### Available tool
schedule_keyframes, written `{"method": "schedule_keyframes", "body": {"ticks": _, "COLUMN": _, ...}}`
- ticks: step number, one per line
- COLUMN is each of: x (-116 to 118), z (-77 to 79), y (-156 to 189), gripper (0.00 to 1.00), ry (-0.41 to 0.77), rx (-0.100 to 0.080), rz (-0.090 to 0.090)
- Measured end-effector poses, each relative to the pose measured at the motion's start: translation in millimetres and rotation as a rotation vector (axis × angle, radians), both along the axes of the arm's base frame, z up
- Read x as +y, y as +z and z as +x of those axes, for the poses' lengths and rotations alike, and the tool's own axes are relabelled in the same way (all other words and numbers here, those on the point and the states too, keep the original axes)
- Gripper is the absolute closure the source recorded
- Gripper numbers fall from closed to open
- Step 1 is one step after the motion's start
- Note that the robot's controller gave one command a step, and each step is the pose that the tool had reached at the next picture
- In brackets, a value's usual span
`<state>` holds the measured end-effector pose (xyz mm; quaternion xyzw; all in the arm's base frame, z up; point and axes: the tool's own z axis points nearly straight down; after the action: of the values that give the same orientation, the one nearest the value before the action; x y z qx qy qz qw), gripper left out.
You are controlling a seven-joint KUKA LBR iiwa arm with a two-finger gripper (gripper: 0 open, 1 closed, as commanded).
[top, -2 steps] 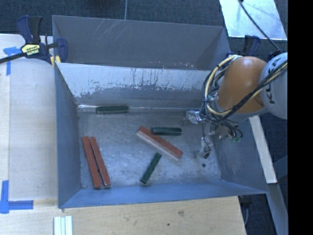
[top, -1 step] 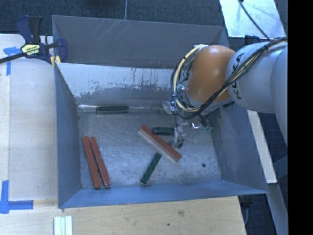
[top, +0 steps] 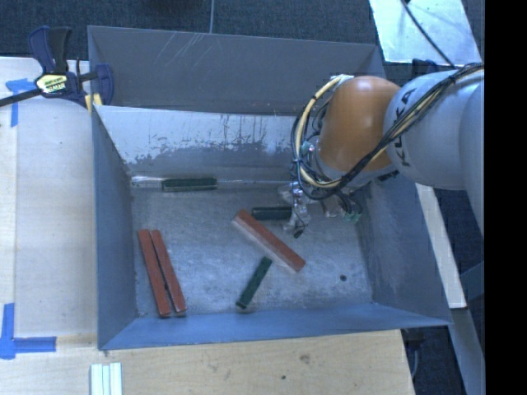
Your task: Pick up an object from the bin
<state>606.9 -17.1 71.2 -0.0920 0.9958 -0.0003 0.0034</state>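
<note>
Short dark green stick [top: 270, 213], flat on the floor near the middle of the bin [top: 113, 220]: that's the nearest candidate. The gripper [top: 297, 223] hangs low just at its 3 o'clock end, beside it, not over it. Whether the gripper is spread or closed, I cannot tell from here, and nothing shows in its grasp.

Out at 7 o'clock from the gripper, close by, a brown wooden bar [top: 268, 241] lies on a slant. Further that way is a slanted dark green stick [top: 254, 283]. At 10 o'clock, against the back wall, there's a long dark green stick [top: 189, 185]. Far out at 8 o'clock sits a pair of red-brown sticks [top: 161, 272], side by side.

My read: this is the approach, with no grasp made yet. The next move calls for a small shift toward 9 o'clock, straddling the short stick across its narrow width, then descending and closing.
</note>
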Motion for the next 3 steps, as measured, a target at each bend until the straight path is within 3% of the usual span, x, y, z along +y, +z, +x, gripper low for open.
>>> {"method": "schedule_keyframes", "body": {"ticks": 1, "x": 0, "z": 12.3, "y": 164, "gripper": 1.0, "ry": 0.084, "rx": -0.007, "rz": -0.002}}
{"method": "schedule_keyframes", "body": {"ticks": 2, "x": 7, "z": 8.0, "y": 73, "gripper": 1.0, "ry": 0.065, "rx": 0.012, "rz": 0.001}}
{"method": "schedule_keyframes", "body": {"ticks": 3, "x": 7, "z": 10.2, "y": 79, "gripper": 0.0, "ry": 0.066, "rx": 0.003, "rz": 0.0}}
